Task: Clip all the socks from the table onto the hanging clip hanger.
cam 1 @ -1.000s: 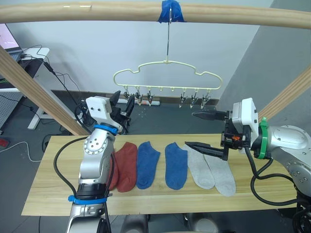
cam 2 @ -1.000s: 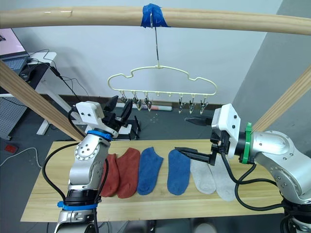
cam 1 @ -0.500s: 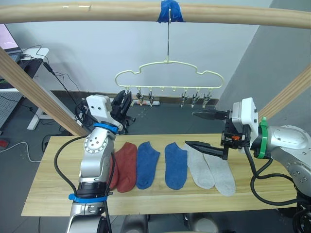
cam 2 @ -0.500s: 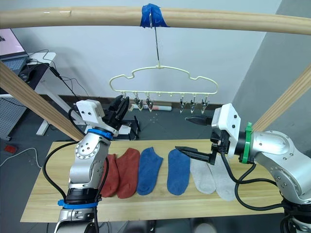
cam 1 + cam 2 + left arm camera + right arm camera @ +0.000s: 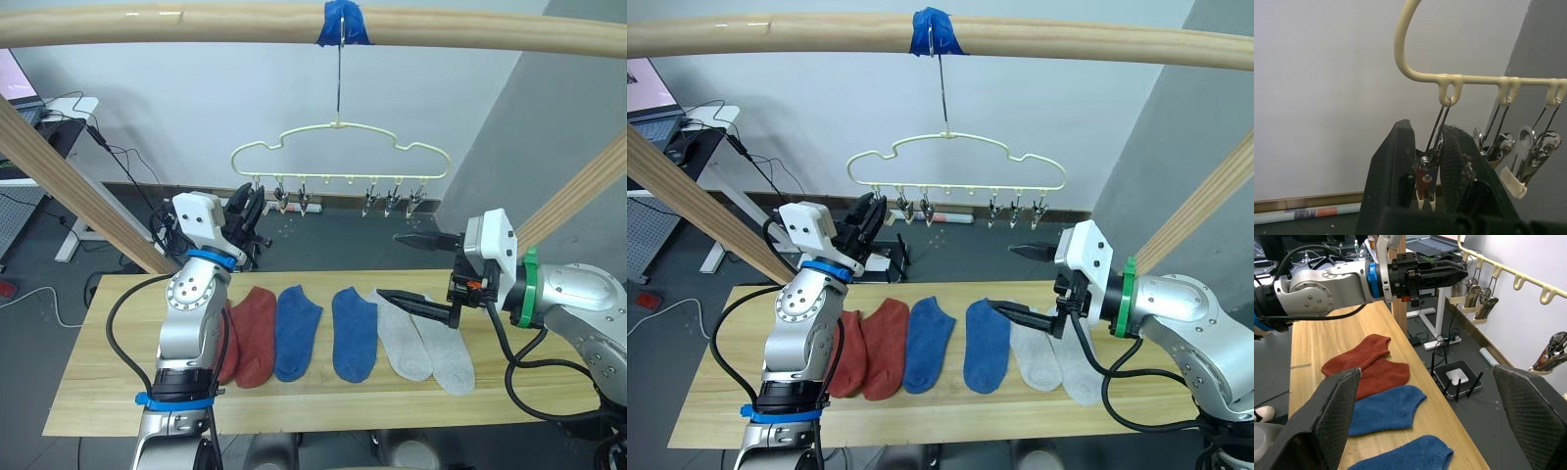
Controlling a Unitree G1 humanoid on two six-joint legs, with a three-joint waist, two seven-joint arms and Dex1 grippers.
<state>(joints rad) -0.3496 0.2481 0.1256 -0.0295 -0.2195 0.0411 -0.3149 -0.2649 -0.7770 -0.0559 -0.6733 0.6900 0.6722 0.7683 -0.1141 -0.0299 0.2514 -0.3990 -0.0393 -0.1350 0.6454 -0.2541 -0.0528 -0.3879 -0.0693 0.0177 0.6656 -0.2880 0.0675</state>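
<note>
Six socks lie in a row on the table (image 5: pixel 93 387): two rust-red socks (image 5: pixel 257 335), two blue socks (image 5: pixel 297 331) and two light grey socks (image 5: pixel 404 340). The cream clip hanger (image 5: pixel 338 147) hangs by its hook from the pole above. My left gripper (image 5: pixel 250 204) is raised behind the table and shut on the hanger's leftmost clip (image 5: pixel 1425 182), pinched between its fingers (image 5: pixel 1393 166). My right gripper (image 5: pixel 389 266) stands wide open well above the table, holding nothing.
A thick wooden pole (image 5: pixel 196 22) with blue tape (image 5: pixel 345 22) spans the top, and slanted wooden poles (image 5: pixel 69 176) stand at both sides. The hanger's other clips (image 5: pixel 392 201) hang free. Cables and a small router (image 5: pixel 1458 378) lie on the floor behind the table.
My left gripper went from open beside the leftmost clip to shut on it. My right gripper has sunk slightly and drifted a little to the right, still open.
</note>
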